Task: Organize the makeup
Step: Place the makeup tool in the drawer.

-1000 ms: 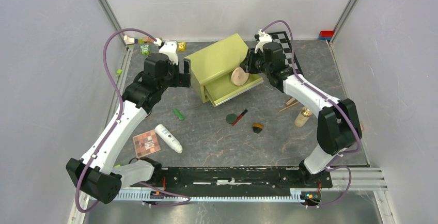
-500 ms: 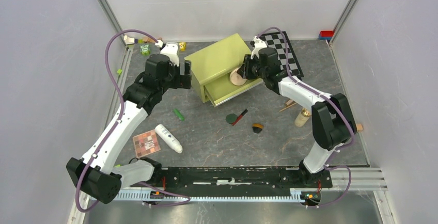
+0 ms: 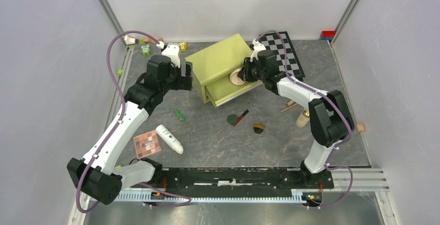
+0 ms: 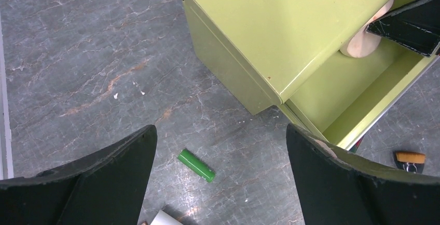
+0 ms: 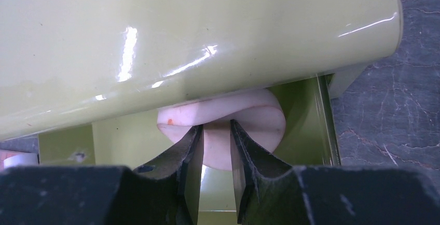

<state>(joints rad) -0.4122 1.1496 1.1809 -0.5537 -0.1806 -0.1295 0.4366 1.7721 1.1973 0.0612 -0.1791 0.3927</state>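
Seen from above, the right tool [image 3: 243, 73] has pushed the round peach compact [image 3: 237, 76] deeper into the open drawer [image 3: 228, 91]; the left wrist shows the left tool [image 4: 220, 131] gaping wide above the desk [image 4: 78, 80]; the right wrist shows the compact clamped, likely ready for release.

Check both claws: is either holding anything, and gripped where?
The right claw pinches the round peach compact by its near edge, in the green box's open drawer. The left claw is open, holding nothing.
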